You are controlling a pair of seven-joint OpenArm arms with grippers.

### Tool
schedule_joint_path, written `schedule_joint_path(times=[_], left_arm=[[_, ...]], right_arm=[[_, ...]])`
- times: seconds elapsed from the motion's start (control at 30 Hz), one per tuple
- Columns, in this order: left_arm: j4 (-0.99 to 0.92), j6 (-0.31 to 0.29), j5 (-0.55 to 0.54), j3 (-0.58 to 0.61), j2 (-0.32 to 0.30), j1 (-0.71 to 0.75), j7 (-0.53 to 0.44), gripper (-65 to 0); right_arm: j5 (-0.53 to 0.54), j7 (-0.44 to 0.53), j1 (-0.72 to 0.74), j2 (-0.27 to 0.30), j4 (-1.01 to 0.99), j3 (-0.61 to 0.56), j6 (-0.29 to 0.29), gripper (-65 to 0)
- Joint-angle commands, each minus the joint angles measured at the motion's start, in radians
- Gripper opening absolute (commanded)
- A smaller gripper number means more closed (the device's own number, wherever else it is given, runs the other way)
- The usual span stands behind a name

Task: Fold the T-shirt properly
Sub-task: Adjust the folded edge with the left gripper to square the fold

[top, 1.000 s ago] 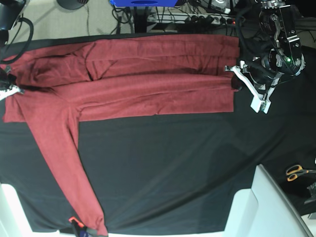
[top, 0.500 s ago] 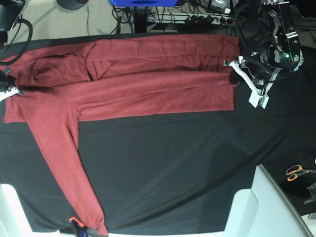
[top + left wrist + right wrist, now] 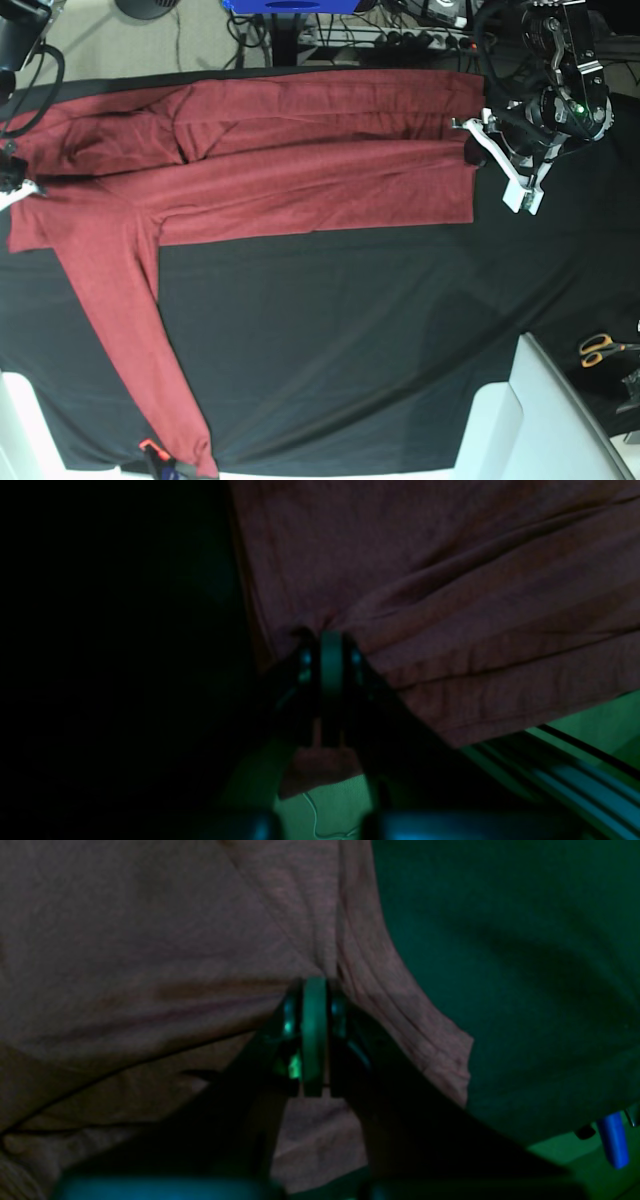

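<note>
The left gripper (image 3: 327,652) is clamped on the hem edge of the T-shirt (image 3: 300,170), cloth bunched between its closed jaws. The right gripper (image 3: 314,1005) is likewise pinched onto the fabric at the opposite end, near a seam. The T-shirt is spread lengthwise along the far edge of the black cloth sheet (image 3: 350,340) — its body folded over on itself, with creases running along its length. One long sleeve (image 3: 130,330) is stretched toward the near edge. A pair of scissors (image 3: 603,348) is seen well apart from the T-shirt, near the sheet's edge on the left arm's side.
</note>
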Motion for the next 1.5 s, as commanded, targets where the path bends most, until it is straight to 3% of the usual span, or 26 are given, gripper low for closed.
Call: schedule_joint_path(times=[0.0, 0.3, 1.47], left_arm=[[0.013, -0.003, -0.008, -0.003, -0.008, -0.002, -0.008, -65.0], [0.013, -0.003, -0.007, 0.054, -0.007, 0.024, -0.010, -65.0], [0.013, -0.003, 0.044, 0.054, -0.027, 0.044, -0.011, -65.0]], right_arm=[[0.001, 0.015, 0.012, 0.019, 0.014, 0.006, 0.002, -65.0], [-0.001, 0.017, 0.014, 0.020, -0.014, 0.006, 0.002, -65.0], [-0.004, 0.046, 0.006, 0.050, -0.064, 0.006, 0.002, -65.0]])
